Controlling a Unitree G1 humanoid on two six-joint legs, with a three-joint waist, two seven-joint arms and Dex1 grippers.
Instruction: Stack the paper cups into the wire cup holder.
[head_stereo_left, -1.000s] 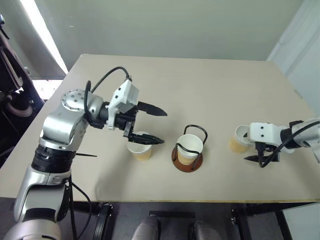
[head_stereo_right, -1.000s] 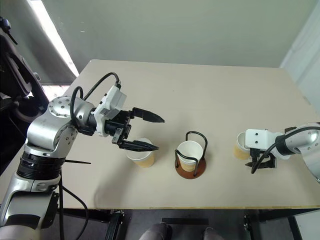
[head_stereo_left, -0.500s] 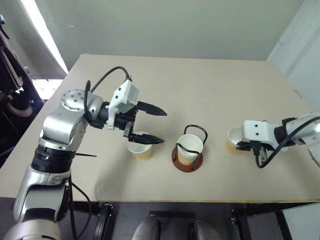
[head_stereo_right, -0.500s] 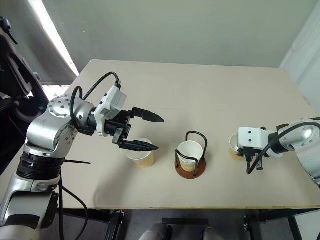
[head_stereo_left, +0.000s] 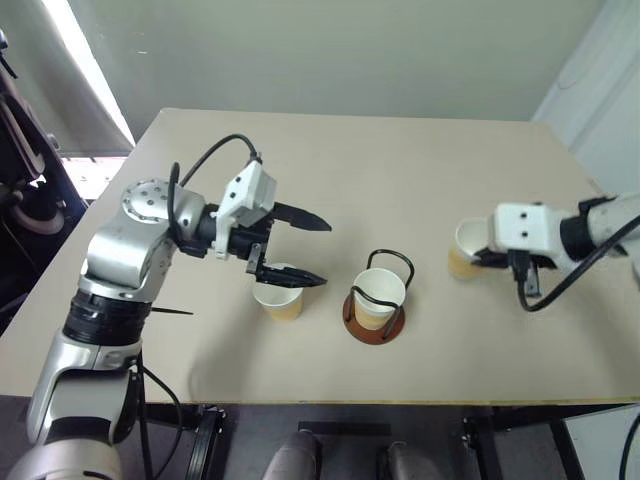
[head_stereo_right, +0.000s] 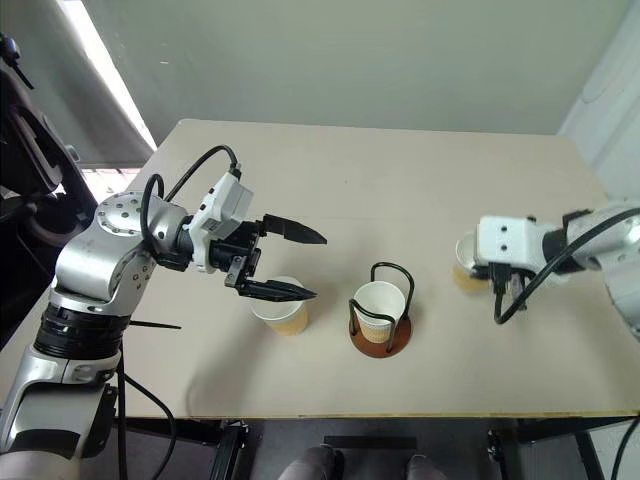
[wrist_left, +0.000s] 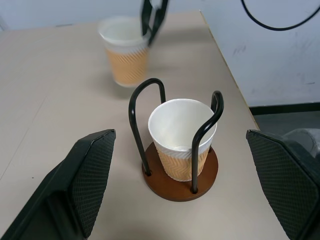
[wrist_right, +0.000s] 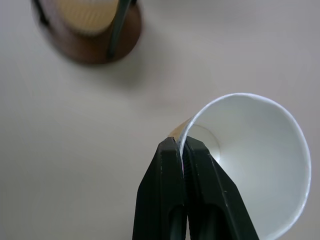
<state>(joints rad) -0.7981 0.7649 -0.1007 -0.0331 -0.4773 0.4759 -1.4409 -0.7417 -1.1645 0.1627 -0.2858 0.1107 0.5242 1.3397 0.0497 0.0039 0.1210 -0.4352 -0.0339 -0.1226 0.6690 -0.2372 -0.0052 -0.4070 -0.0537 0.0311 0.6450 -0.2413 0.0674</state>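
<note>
Paper cups like ours (wrist_right: 250, 165) are light and crush easily (thin-walled), so we keep the right gripper (wrist_right: 180, 145) pinching only its rim, while the left gripper (head_stereo_left: 300, 250) gapes empty.

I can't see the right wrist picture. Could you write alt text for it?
The right gripper has its black jaws shut on the rim of a paper cup, one jaw inside and one outside, with the white interior in view. Beyond it on the beige table stands the wire cup holder, a cup already in it.
</note>
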